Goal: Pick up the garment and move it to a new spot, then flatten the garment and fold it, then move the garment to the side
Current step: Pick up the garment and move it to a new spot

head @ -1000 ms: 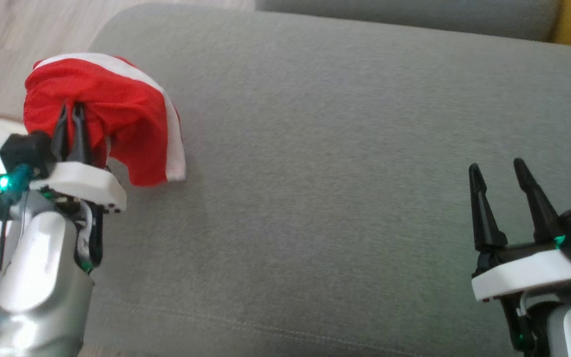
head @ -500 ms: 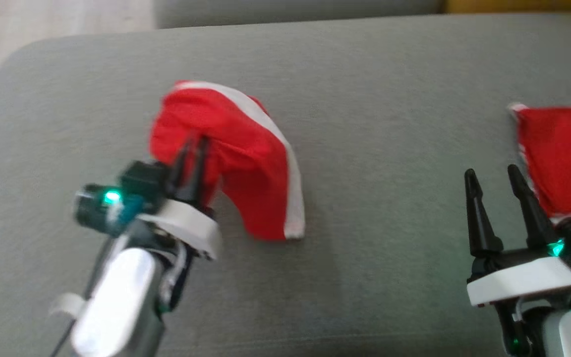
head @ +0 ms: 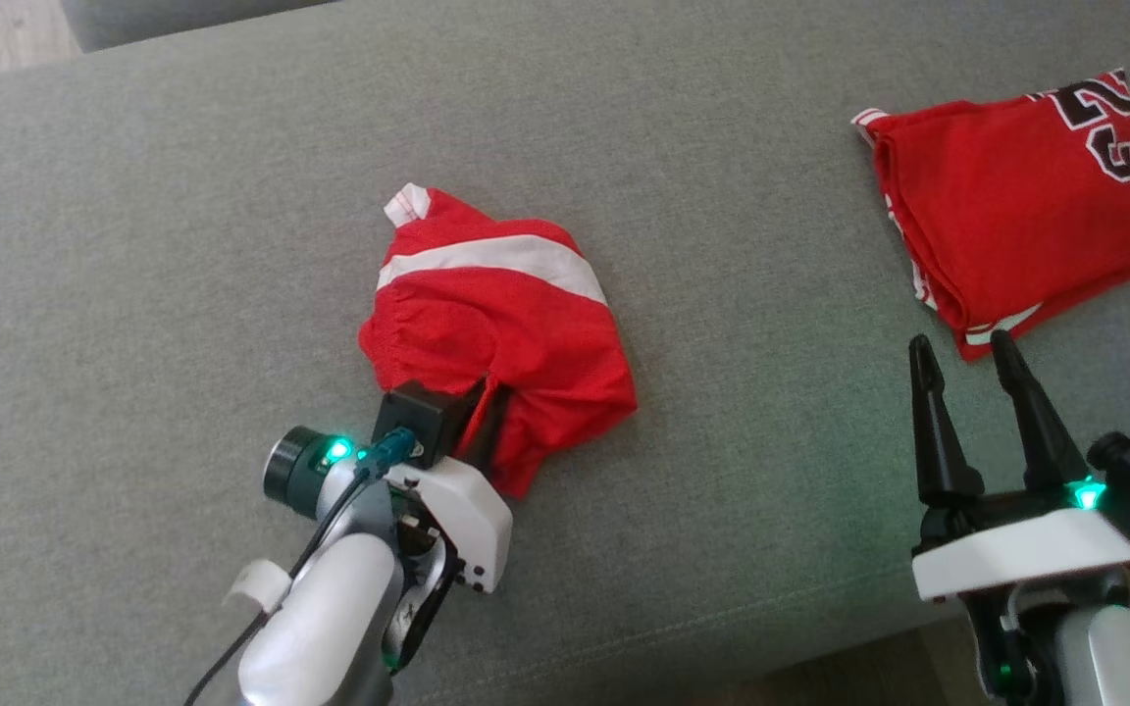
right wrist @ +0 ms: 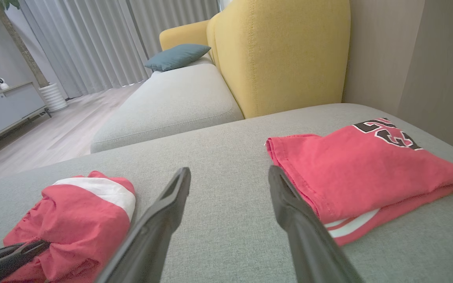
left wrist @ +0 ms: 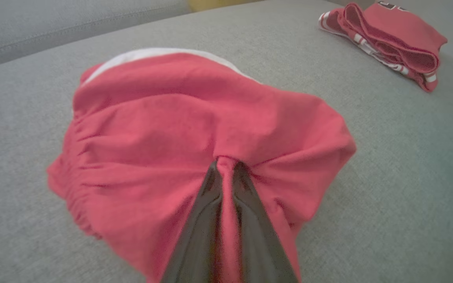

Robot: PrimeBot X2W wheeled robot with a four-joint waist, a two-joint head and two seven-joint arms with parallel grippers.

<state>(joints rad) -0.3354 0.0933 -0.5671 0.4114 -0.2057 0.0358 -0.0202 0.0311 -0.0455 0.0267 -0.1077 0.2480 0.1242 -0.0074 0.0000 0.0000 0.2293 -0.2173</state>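
On the cushion [head: 182, 245] the garment [head: 496, 333], a second ago hanging at the left edge, now lies heaped near the middle. The move looks done and flattening comes next. The left gripper [left wrist: 226, 167] still pinches a red fold, while the right gripper [head: 959, 343] stands wide open and empty.

The left gripper [left wrist: 224, 163] and right gripper [head: 960, 343] each have two long, tapering black fingers [head: 933, 422] set in a white plastic block [head: 1016, 554]. Small dark dots mark the left block's side. Green lights [head: 337, 450] glow on dark housings. The forearms [head: 320, 628] are glossy silver-white. A thin black cable [head: 217, 667] passes a white clip [head: 253, 585].
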